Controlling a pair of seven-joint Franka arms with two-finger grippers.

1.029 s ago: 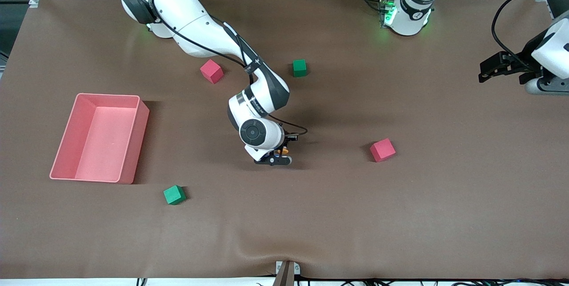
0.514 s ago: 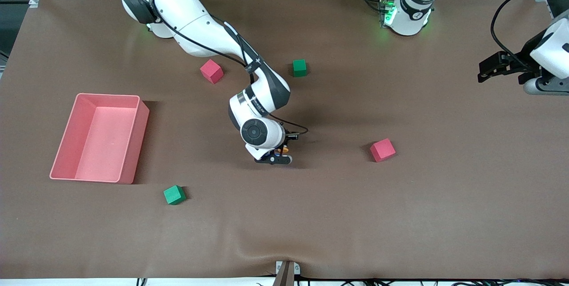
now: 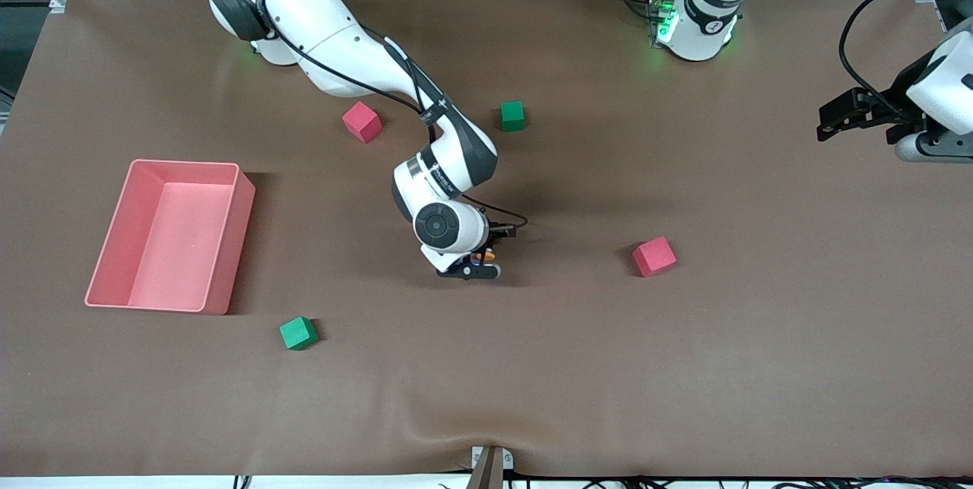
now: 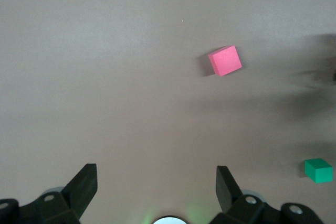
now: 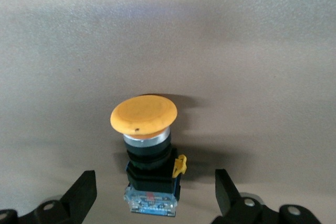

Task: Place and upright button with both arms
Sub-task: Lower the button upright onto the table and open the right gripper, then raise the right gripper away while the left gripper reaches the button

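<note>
The small push-button with a round orange cap, black cylindrical body and clear base (image 5: 149, 153) lies on its side on the brown counter (image 5: 252, 51), between the right tool's (image 5: 153, 195) 2 spread black fingers (image 5: 81, 192), touching neither.

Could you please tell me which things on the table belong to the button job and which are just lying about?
Job:
- button, between the open jaws
- right gripper, low at mid-table
- left gripper, waiting, open

Lying about:
- red cubes
- green cubes
- pink bin
</note>
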